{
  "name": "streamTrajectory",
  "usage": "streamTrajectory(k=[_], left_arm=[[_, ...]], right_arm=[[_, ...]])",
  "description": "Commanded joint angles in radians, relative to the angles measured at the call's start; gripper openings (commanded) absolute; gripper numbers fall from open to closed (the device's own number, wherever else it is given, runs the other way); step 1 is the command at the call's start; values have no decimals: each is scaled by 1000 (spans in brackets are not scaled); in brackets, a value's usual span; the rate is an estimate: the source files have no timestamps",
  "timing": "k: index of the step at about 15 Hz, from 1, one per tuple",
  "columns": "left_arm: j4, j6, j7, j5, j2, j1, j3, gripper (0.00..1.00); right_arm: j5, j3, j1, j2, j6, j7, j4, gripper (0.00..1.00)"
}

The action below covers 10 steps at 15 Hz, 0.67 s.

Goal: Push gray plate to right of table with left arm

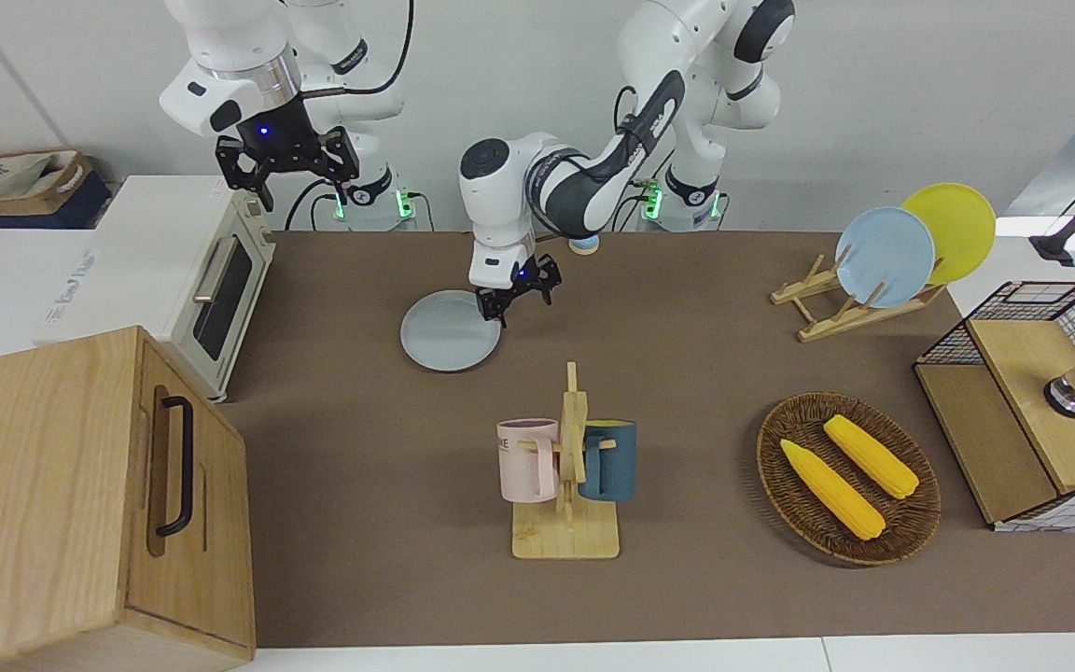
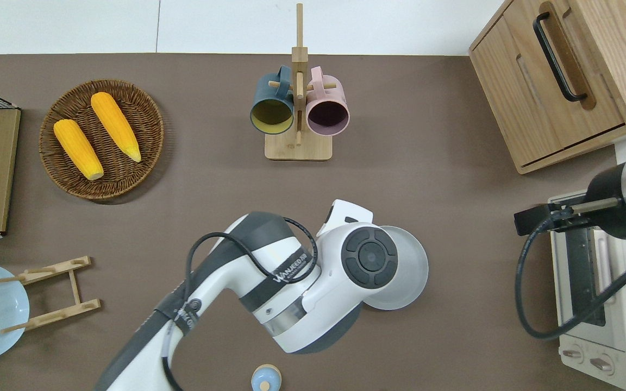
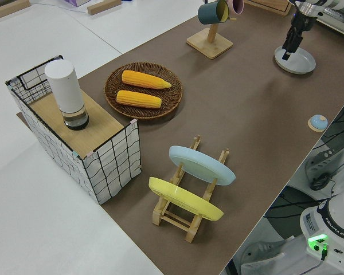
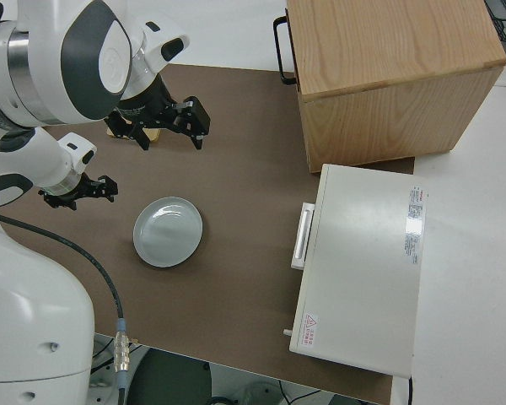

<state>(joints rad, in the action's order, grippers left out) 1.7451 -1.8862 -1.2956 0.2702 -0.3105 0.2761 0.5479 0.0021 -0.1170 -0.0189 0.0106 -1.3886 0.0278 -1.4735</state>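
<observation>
The gray plate [image 1: 449,331] [image 2: 408,271] [image 3: 296,61] [image 4: 167,232] lies flat on the table's brown mat [image 1: 687,373], near the middle of its length and on the robots' half. My left gripper [image 1: 519,301] [image 3: 286,52] [image 4: 76,196] hangs open in the air, clear of the plate, on the side toward the left arm's end. In the overhead view the left arm [image 2: 302,282] hides its gripper and part of the plate. My right gripper [image 1: 286,163] [image 4: 164,126] is parked, open and holding nothing.
A toaster oven [image 1: 211,280] and a wooden cabinet [image 1: 80,504] stand at the right arm's end. A mug rack [image 1: 567,467] stands farther from the robots than the plate. A corn basket [image 1: 847,476], a plate rack [image 1: 859,280] and a wire crate [image 1: 1032,420] are toward the left arm's end.
</observation>
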Motion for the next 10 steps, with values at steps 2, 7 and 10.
streamTrajectory(k=[2, 7, 10], left_arm=[[-68, 169, 255, -107, 85, -115, -6, 985], [-157, 341, 514, -118, 143, -293, -5, 985], [-211, 424, 709, -141, 151, -398, -6, 985]], right_arm=[[10, -13, 20, 6, 13, 0, 4, 983], [10, -13, 20, 6, 13, 0, 4, 983], [10, -15, 20, 6, 14, 1, 4, 983]])
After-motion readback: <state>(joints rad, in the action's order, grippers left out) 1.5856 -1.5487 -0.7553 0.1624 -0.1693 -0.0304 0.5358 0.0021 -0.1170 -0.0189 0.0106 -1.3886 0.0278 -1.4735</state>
